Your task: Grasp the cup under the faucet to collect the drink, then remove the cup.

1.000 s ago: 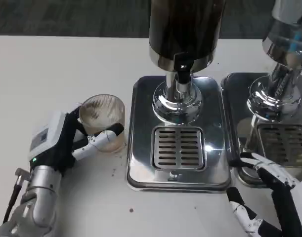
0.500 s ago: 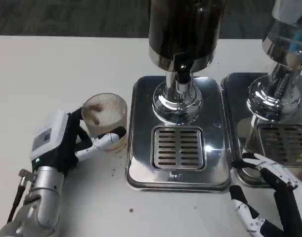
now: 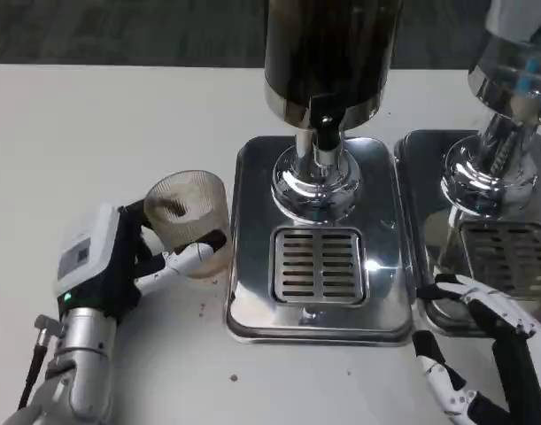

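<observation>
While the ribbed clear cup sits tilted left of the drip tray, the left hand clasps it; the right hand (partly cropped) spreads its fingers, holding nothing.

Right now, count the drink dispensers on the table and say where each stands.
2. One dispenser stands at centre on its steel tray. A second dispenser stands at the right edge, partly cut off; more may be out of frame.

Worktop: white, lying beneath everything.
Second dispenser: standing at right, on its own steel tray.
</observation>
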